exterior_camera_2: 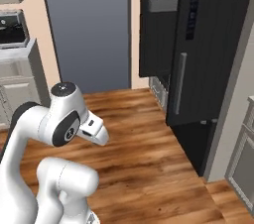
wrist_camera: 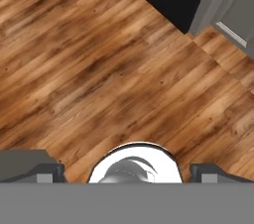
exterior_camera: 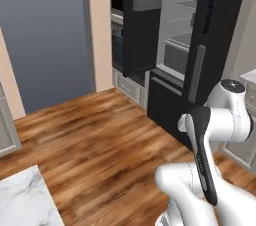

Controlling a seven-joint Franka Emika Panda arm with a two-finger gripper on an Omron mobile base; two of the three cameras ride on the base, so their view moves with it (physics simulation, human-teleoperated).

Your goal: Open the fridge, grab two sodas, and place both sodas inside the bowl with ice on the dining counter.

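Fridge (exterior_camera: pixel 200 45): 2 doors stand swung open, grey shelves exposed for can retrieval; sodas cannot be made out. Gripper (wrist_camera: pixel 127 176): jaws are being kept fully spread, nothing gripped, pointed at wooden floor (wrist_camera: pixel 99 69).

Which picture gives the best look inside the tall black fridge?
The left base view: the tall black fridge has both upper doors swung open, showing grey shelves. The right base view shows mostly its dark door fronts and a grey bar handle. The hand view catches just a dark bottom corner above the wooden floor.
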